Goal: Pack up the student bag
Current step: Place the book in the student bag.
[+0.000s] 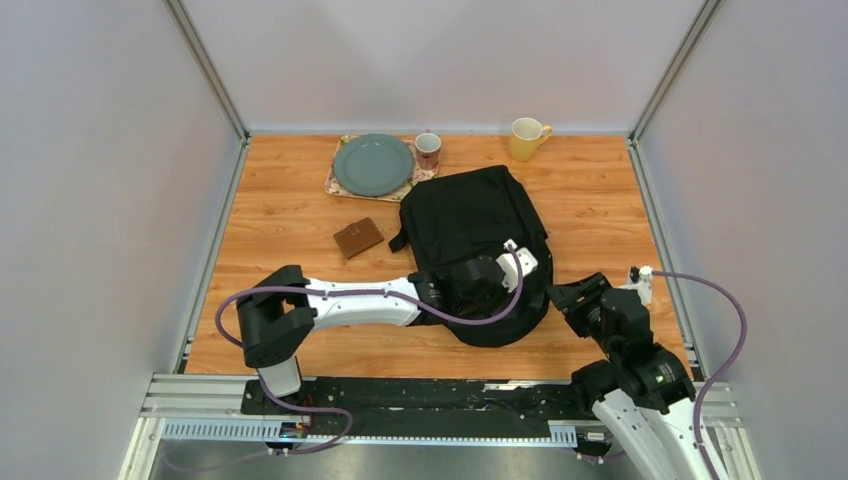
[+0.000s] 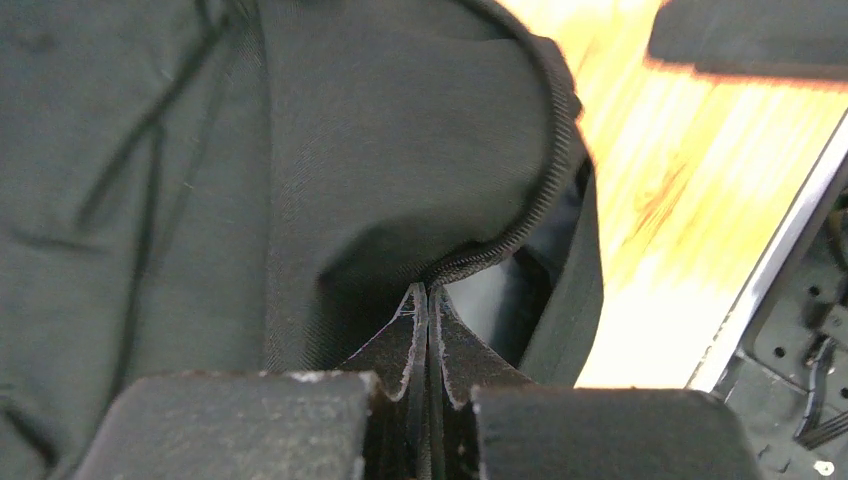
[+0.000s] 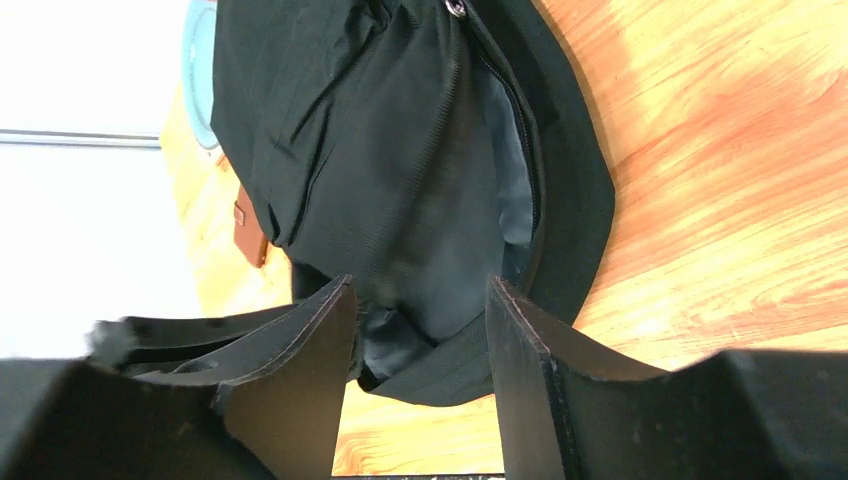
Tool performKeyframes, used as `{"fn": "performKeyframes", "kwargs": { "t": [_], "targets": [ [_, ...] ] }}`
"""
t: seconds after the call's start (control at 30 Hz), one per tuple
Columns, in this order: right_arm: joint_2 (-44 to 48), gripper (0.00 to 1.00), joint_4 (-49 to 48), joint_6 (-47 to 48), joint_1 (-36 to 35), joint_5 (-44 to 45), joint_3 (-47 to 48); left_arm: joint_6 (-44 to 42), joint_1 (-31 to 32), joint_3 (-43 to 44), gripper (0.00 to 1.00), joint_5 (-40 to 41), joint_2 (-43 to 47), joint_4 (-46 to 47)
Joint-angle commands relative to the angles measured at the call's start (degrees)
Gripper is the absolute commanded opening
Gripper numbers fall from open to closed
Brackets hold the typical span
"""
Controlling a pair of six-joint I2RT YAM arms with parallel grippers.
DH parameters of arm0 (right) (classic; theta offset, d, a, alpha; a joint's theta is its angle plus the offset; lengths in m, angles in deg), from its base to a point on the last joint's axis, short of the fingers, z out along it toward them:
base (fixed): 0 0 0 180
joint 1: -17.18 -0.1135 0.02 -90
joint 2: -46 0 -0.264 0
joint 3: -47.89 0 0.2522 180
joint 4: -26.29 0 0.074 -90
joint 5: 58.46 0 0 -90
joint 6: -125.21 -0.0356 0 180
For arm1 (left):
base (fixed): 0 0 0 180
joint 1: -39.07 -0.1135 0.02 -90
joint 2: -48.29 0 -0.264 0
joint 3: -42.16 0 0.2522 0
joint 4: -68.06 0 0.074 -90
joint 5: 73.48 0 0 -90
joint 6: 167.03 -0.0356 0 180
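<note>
Near edge first: I see the left gripper [image 2: 428,300] out over the near end of the student bag [image 1: 470,215]. On its wrist cam the fingers [image 2: 400,345] are pressed flat together, tips right at the bag's zipper edge [image 2: 520,225]. Reads as clenched on that edge of the fabric. How much cloth is between the tips I can't tell.

The right gripper [image 3: 420,290] sits just beside the bag's near-right rim, well above the table [image 1: 600,200]. Its jaws are about half open with nothing between them. On its wrist cam I look straight at the bag's rounded end. The zip there gapes and the grey lining [image 3: 500,190] shows inside.

The bag lies flat around mid-table, a bit right of centre, rounded end toward the arms. The left arm lies across the table from its base to reach it.

Left of the bag, apart from it: a brown wallet [image 1: 358,237], flat on the wood.

Far edge:
- A teal plate [image 1: 373,165] on a patterned placemat [image 1: 335,185].
- A small patterned cup [image 1: 428,150] upright at the mat's right corner, near the bag's far end.
- A yellow mug [image 1: 526,138] upright further right, handle to the right, clear of the bag.
</note>
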Motion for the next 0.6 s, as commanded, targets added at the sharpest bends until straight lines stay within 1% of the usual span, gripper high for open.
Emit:
{"fn": "performKeyframes", "kwargs": {
  "t": [0.0,0.13,0.2,0.23,0.3,0.4,0.53,0.57],
  "targets": [
    [-6.3,0.54,0.7,3.8,0.0,1.8,4.8,4.5,-0.3,-2.8,0.00,-2.0,-3.2,1.9],
    [-8.6,0.54,-0.7,5.7,0.1,2.2,5.9,6.4,-0.3,-5.7,0.00,-2.3,-5.3,2.0],
    [-9.2,0.54,-1.1,6.4,0.1,3.0,6.2,6.9,-0.3,-5.9,0.00,-3.7,-5.9,1.4],
    [-9.4,0.54,-1.4,6.5,0.1,3.3,6.3,7.2,-0.3,-6.5,0.04,-4.9,-5.1,1.2],
    [-10.6,0.55,-1.5,6.9,0.1,4.1,6.4,7.9,-0.3,-8.1,0.08,-8.1,-3.8,3.4],
    [-12.7,0.55,-2.6,7.5,0.5,4.6,5.9,9.5,-0.3,-9.9,0.04,-10.3,-0.6,6.0],
    [-15.5,0.55,-5.1,8.4,1.4,4.7,5.8,9.3,-0.3,-6.8,0.06,-16.4,1.2,4.6],
    [-16.4,0.56,-5.5,8.6,1.8,4.8,5.9,9.2,-0.3,-6.0,0.06,-19.5,1.1,3.9]
  ]
}}
